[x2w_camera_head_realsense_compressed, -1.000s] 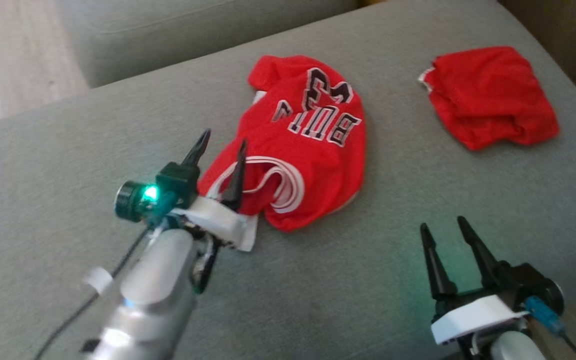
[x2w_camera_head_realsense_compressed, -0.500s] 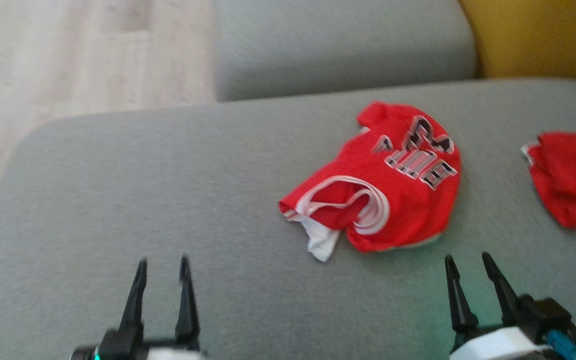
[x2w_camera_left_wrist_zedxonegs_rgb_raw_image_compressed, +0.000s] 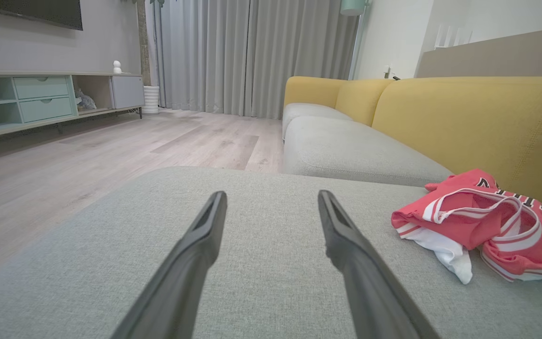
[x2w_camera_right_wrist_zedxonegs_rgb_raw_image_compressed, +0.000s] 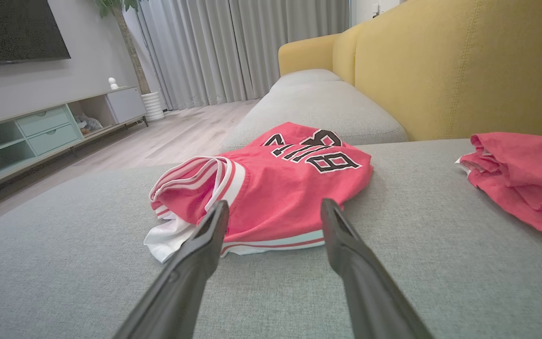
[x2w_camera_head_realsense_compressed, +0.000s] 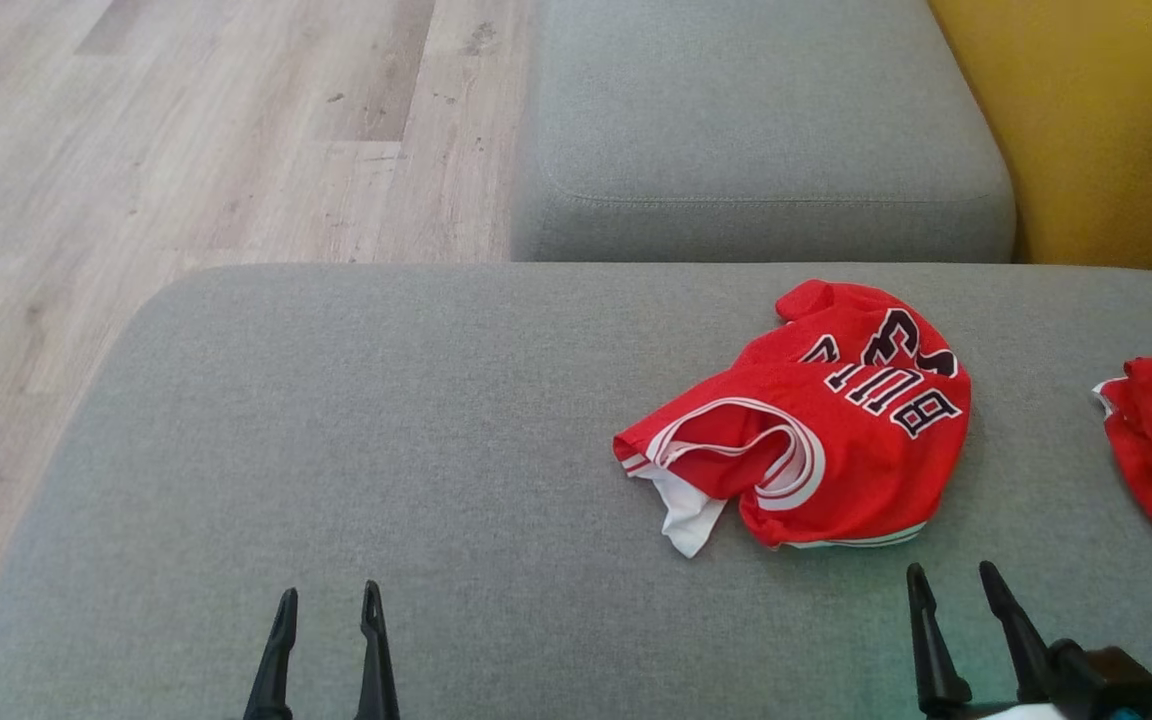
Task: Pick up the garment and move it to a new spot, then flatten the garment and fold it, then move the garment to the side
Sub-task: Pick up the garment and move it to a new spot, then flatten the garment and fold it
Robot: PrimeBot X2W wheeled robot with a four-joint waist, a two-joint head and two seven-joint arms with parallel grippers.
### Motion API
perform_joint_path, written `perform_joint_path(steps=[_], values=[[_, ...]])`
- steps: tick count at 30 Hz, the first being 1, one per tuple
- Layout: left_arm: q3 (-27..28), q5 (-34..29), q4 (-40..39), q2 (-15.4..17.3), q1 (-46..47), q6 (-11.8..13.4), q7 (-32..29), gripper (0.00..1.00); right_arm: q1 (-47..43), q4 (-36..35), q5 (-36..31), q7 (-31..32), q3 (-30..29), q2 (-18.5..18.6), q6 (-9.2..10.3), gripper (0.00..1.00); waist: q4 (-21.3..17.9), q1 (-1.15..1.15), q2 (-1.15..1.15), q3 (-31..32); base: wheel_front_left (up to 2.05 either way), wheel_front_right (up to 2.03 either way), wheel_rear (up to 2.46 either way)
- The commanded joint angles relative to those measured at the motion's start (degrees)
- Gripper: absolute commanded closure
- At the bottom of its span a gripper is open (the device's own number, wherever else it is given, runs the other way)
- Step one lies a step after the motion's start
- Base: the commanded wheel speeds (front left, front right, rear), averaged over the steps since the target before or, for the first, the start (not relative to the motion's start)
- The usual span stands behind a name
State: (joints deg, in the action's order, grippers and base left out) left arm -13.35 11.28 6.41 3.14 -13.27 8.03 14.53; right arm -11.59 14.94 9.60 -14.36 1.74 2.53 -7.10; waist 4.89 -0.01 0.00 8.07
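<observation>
Red jersey [x2w_camera_head_realsense_compressed: 836, 440] lies crumpled on the grey cushion [x2w_camera_head_realsense_compressed: 386, 450], right of centre, just beyond our R gripper [x2w_camera_head_realsense_compressed: 951, 567], well apart from our L gripper [x2w_camera_head_realsense_compressed: 328, 590]; both spread wide, nothing held

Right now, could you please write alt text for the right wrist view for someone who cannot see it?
A crumpled red jersey lies on a grey sofa seat just beyond the open right gripper; a second red garment lies at the view's right.
</observation>
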Motion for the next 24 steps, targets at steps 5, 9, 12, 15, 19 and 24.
perform_joint_path(steps=[5, 9, 12, 15, 19, 24], values=[[1.4, 0.0, -1.4, -0.3, 2.9, 0.1, 0.5, 0.0, 1.3, -2.1, -0.1, -0.6, 2.1, 0.4, -0.39, 0.0, -0.6, 0.01, 0.0, 0.1, 0.0, 0.0, 0.0], [1.3, 0.0, -1.2, -0.3, 2.7, 0.1, 0.5, 0.0, 1.3, -2.0, -0.4, -0.6, 2.5, 0.4, -0.39, 0.0, -1.0, 0.01, 0.0, 0.1, 0.0, 0.0, 0.0], [1.2, 0.1, -1.1, -0.3, 2.8, 0.1, 0.5, 0.0, 1.1, -2.1, -0.5, -0.6, 2.6, 0.4, -0.39, 0.0, -1.3, 0.01, 0.0, 0.0, 0.0, 0.0, 0.0], [0.6, 0.2, -0.5, -0.3, 3.1, -0.3, 0.5, 0.0, 1.1, -2.3, -0.8, -0.6, 3.0, 0.3, -0.39, 0.0, -2.3, 0.01, 0.0, -0.3, 0.0, 0.0, 0.0], [-1.3, 1.1, 1.7, -0.3, 4.3, -1.2, 0.5, 0.0, 1.9, -2.6, -1.6, -0.6, 4.4, 0.3, -0.39, 0.0, -5.3, 0.01, 0.0, -1.5, 0.0, 0.0, 0.0], [-7.7, 1.7, 9.5, -0.3, 11.0, -3.5, 0.5, 0.0, 3.6, -3.7, -3.1, -0.6, 6.8, 0.3, -0.39, 0.0, -12.8, 0.01, 0.0, -5.1, 0.0, 0.0, 0.0]])
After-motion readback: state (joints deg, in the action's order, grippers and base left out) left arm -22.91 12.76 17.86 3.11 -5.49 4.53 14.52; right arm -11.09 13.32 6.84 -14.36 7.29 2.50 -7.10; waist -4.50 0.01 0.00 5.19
